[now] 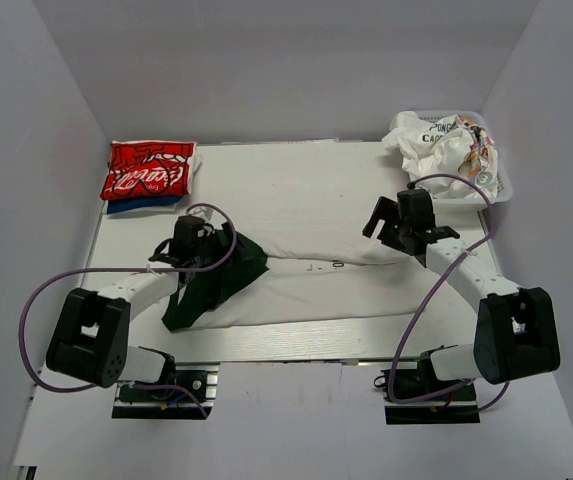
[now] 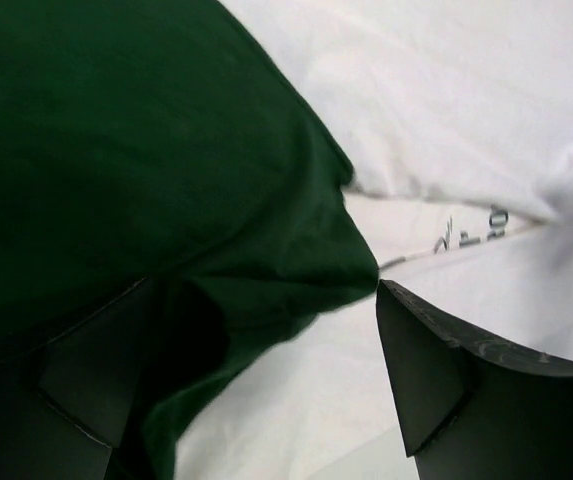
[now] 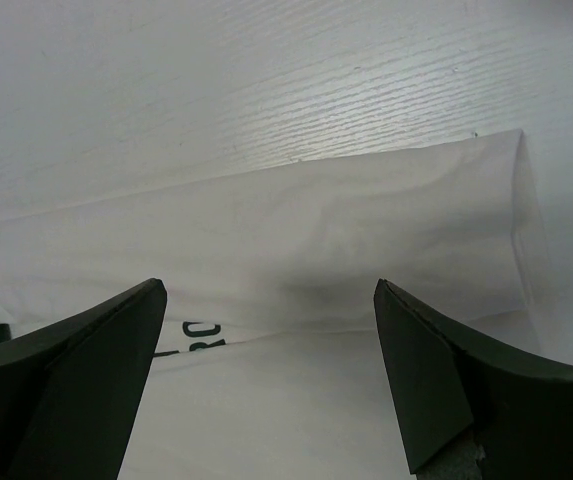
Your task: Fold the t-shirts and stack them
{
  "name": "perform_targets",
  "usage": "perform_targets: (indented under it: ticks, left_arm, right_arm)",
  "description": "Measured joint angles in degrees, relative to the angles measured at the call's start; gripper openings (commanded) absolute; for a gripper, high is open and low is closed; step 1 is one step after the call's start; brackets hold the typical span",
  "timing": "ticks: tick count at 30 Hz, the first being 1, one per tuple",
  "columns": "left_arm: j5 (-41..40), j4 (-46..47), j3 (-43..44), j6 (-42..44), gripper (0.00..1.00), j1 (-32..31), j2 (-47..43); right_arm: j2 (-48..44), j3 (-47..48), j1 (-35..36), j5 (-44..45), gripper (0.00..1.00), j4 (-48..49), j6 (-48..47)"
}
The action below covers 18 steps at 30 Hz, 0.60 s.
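An off-white t-shirt with a bit of black print lies spread and partly folded across the middle of the table. A dark green t-shirt lies bunched at its left end. My left gripper is open right over the green t-shirt, whose cloth lies beneath its left finger; both fingers are bare. My right gripper is open and empty just above the off-white t-shirt near its right end, fingers apart. A folded red Coca-Cola t-shirt lies at the back left.
A white basket at the back right holds crumpled white printed shirts. Something blue shows under the red t-shirt. Grey walls close in on both sides. Both arms' cables loop over the table's near part.
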Motion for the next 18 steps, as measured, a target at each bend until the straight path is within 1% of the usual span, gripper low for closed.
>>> perform_targets:
  ticks: [5, 11, 13, 15, 16, 18]
  left_arm:
    - [3.82, 2.10, -1.51, 0.52, 1.00, -5.35, -0.68]
    - [13.22, 0.92, -3.15, 2.40, 1.00, -14.49, -3.43]
    - [15.89, -1.27, -3.87, 3.15, 1.00, -18.01, -4.92]
    - [16.81, -5.29, -4.20, 3.98, 1.00, -21.07, -7.76]
    - [16.41, -7.67, -4.13, 4.31, 1.00, -21.97, -9.81]
    - [12.50, -12.55, -3.69, 4.48, 1.00, -22.38, -14.67]
  right_arm:
    - [0.72, 0.00, 0.02, -1.88, 0.91, 1.16, 0.00]
    - [0.68, -0.04, -0.04, -2.60, 0.91, 1.42, -0.26]
    - [0.46, -0.39, -0.04, -2.64, 0.91, 1.60, -0.72]
    - [0.26, -0.68, -0.04, -2.80, 0.91, 1.62, -1.27]
    - [0.24, -0.72, -0.04, -2.91, 0.91, 1.60, -1.62]
    - [0.24, -0.72, -0.02, -3.21, 0.91, 1.64, -2.08]
